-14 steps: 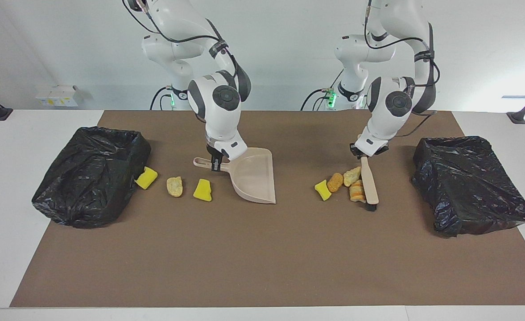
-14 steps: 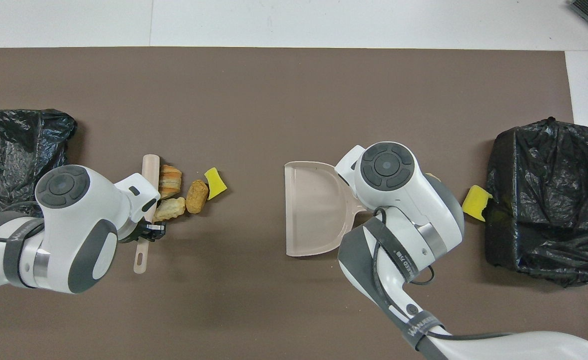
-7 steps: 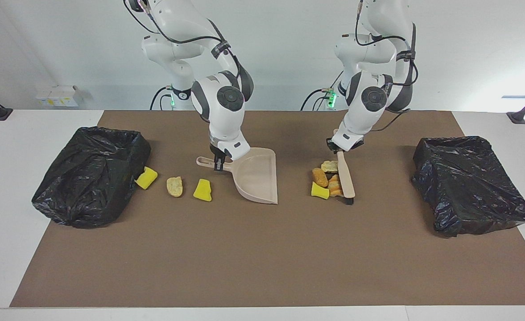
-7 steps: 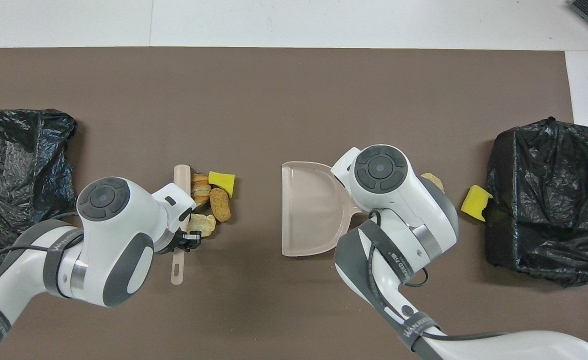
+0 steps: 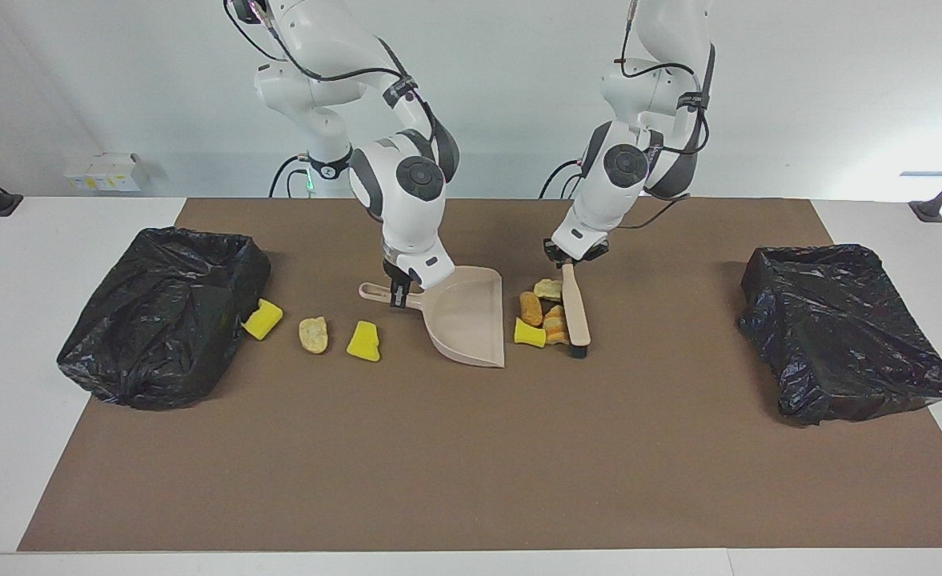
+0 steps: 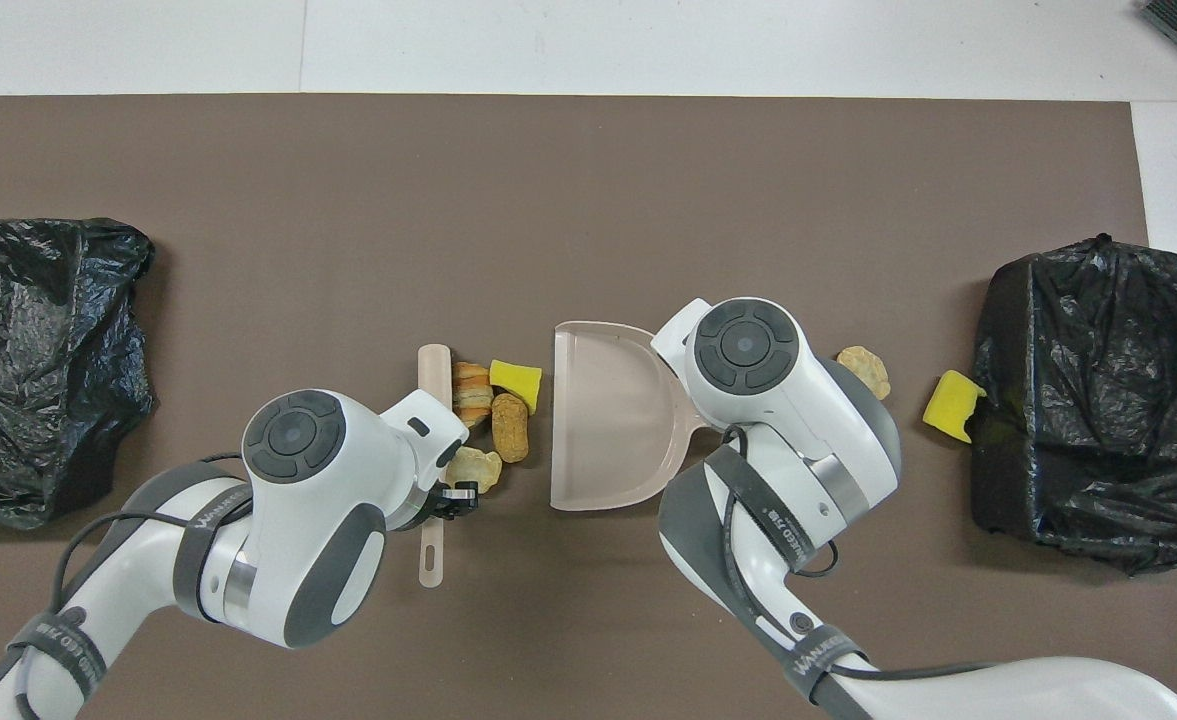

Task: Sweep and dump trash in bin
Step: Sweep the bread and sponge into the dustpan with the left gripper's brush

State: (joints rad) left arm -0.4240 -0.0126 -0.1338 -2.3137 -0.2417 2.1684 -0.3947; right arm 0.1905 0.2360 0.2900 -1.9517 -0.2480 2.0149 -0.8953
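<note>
Both jaws clamped: left gripper [image 5: 571, 264] on brush [image 5: 575, 308] handle, right gripper [image 5: 397, 294] on dustpan [image 5: 466, 320] handle. Trash [image 5: 541, 318] looks light, soft; you push low, gently.

The left gripper [image 5: 571, 262], closed on the brush [image 5: 575, 314], now sits much closer to the dustpan [image 5: 471, 324] than a second ago, having travelled toward the right arm's end of the tabletop. The four pieces pushed ahead of the brush have bunched up; the yellow sponge chunk [image 5: 529, 334] now lies just beside the dustpan's open edge, perhaps touching it. The right gripper [image 5: 398, 294], clamped on the dustpan handle, has shifted the dustpan slightly toward the brush, uncovering the tan lump [image 6: 864, 370] in the overhead view.
</note>
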